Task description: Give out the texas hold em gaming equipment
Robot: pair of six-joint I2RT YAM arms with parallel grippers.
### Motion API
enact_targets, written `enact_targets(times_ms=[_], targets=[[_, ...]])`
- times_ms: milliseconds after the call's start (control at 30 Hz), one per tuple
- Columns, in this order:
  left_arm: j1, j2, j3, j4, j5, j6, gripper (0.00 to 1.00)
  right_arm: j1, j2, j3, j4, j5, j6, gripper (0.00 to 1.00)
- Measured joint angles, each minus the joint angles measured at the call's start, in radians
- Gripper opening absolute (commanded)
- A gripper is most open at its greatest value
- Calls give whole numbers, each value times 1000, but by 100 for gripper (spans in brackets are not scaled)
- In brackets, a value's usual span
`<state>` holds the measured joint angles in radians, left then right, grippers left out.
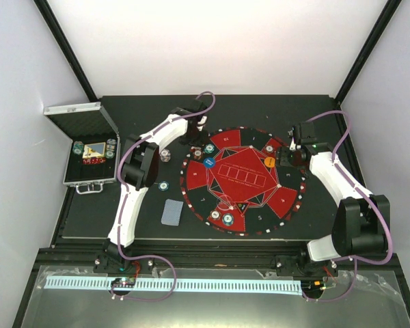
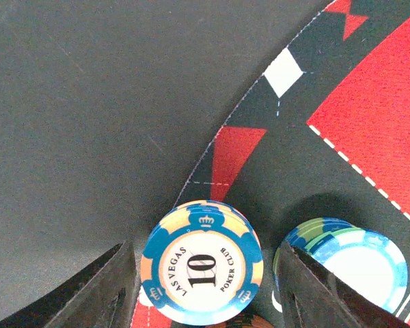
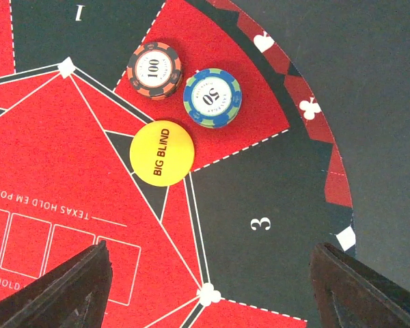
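Starting nearest, a white slotted strip (image 1: 191, 284) crosses in front of the arm bases; its purpose is unclear. Beyond it, grey-blue playing cards (image 1: 171, 212) lie on the black tabletop (image 1: 123, 219), left of the round red-and-black Texas Hold'em mat (image 1: 242, 179), with a teal chip (image 1: 164, 185) near them. Two chip stacks (image 1: 221, 218) sit on the mat's near segment, their values unreadable from above.

At the mat's far-left rim the left gripper (image 2: 205, 249) stands slightly parted around a "10" chip stack (image 2: 201, 273), with slim gaps either side and no grip. A blue-green stack (image 2: 355, 263) is half hidden behind one finger.

The right gripper (image 3: 212, 249) gapes wide over bare mat, short of the yellow BIG BLIND button (image 3: 161, 153), a "50" chip (image 3: 212, 98) and a "100" stack (image 3: 154, 70).

Far left, the open silver case (image 1: 89, 147) holds contents too small to name. White walls (image 1: 212, 48) enclose the table.
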<state>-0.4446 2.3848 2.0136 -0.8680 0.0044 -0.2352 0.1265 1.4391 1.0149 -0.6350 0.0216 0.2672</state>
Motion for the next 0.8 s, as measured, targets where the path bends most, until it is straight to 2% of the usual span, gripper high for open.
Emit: enact_targets(times_ms=[233,433,567,667,800], targets=[[0,-12,0,-1,-17,0,61,0,0,0,0,0,0,80],[13,-124,-20,-4,-68,-1,67,0,0,5,-1,0,0,80],[40,-312,-153,29,-101,-5,74,0,0,8,0,0,0,80],[75,-446,-278,47,-125,-6,86,0,0,8,0,-2,0,80],[132,-520,-419,86,-136,-10,89,0,0,9,0,-5,0,80]])
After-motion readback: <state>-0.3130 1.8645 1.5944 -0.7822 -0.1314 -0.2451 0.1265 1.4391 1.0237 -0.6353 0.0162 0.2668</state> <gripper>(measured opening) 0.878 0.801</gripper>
